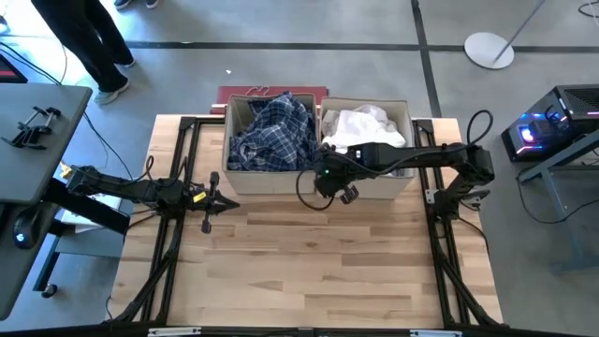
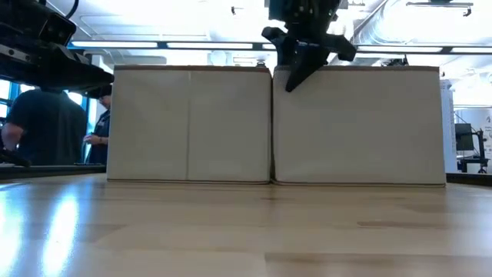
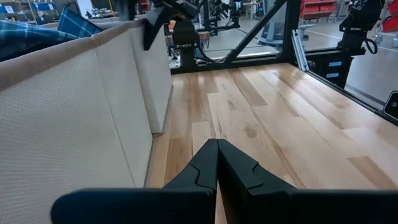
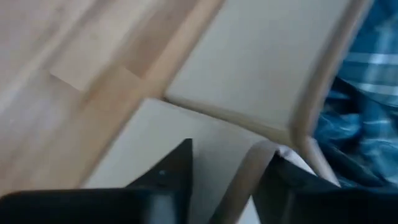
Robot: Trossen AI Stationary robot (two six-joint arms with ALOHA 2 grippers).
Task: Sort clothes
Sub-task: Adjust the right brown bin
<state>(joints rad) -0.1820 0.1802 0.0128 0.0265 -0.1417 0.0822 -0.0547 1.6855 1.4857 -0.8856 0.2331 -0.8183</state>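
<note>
Two fabric boxes stand side by side at the far edge of the table (image 1: 318, 271), walls touching, and all visible clothes lie inside them. Left beige box (image 1: 236, 178) holds the blue plaid shirt (image 1: 273, 131), crumpled, heaped up to the rim, with a fold rising above the wall in the left wrist view. Right beige box (image 1: 406, 112) holds the white shirts (image 1: 360, 126), also bunched, partly covered by the right arm crossing above them in the high view. No garment lies on the bare tabletop.

Right gripper (image 1: 344, 192) hangs over the near wall of the right box, close to the seam between the two boxes. In the low view it shows above the rim line, just right of that seam. Right wrist view: its two dark fingers (image 4: 171, 171) stand apart, with the box rim running between them; nothing is clamped, so released. Blue plaid fabric shows at the edge of that picture, inside the neighbouring box.

Left gripper (image 1: 210, 208) is raised over the wood, in front of the left box's near-left corner, apart from the wall. Left wrist view: its fingers (image 3: 199, 171) meet at the tips with nothing between them, so clenched and empty.

Beyond the table, a person stands on the floor at far left; another is visible behind the boxes in the low view.
</note>
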